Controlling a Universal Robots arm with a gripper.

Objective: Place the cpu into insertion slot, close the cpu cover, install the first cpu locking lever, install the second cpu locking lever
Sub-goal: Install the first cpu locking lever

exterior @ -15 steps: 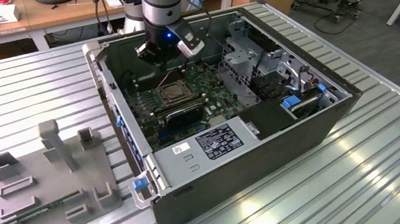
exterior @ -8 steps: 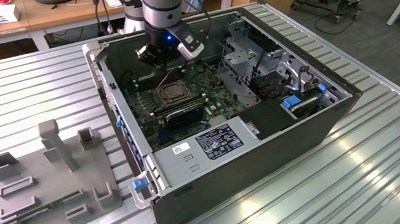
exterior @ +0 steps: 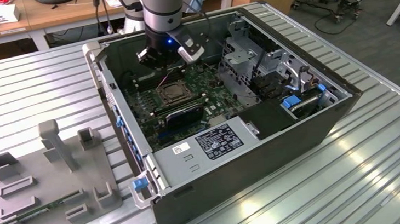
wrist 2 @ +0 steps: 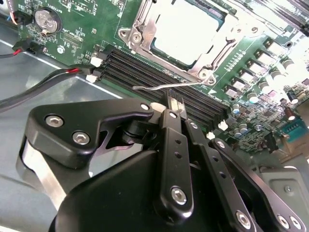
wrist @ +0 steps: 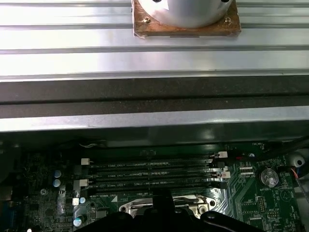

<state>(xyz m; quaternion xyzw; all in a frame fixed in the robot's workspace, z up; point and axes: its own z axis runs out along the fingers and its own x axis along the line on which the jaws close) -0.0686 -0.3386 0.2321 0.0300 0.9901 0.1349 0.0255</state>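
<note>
The cpu point(wrist 2: 186, 30), silvery on top, lies in the insertion slot point(exterior: 171, 93) on the green board. The silver cpu cover point(wrist 2: 139, 25) is folded down around it, its window showing the chip. A thin silver locking lever point(wrist 2: 154, 87) sticks out from the socket's corner across the black memory slots. My gripper point(wrist 2: 175, 102) is shut, its black fingertips right beside that lever's rod; I cannot tell whether they touch it. In the exterior view the gripper point(exterior: 169, 65) hangs inside the open computer case just behind the socket. The cover's edge point(wrist: 140, 207) shows in the first wrist view.
Long black memory slots point(wrist 2: 140, 70) run beside the socket. Red and black cables point(wrist 2: 43, 84) and a coin battery point(wrist 2: 46, 19) lie near. A drive cage point(exterior: 253, 57) and power supply point(exterior: 214, 141) crowd the case. A grey fixture tray point(exterior: 45, 182) sits at the exterior view's left.
</note>
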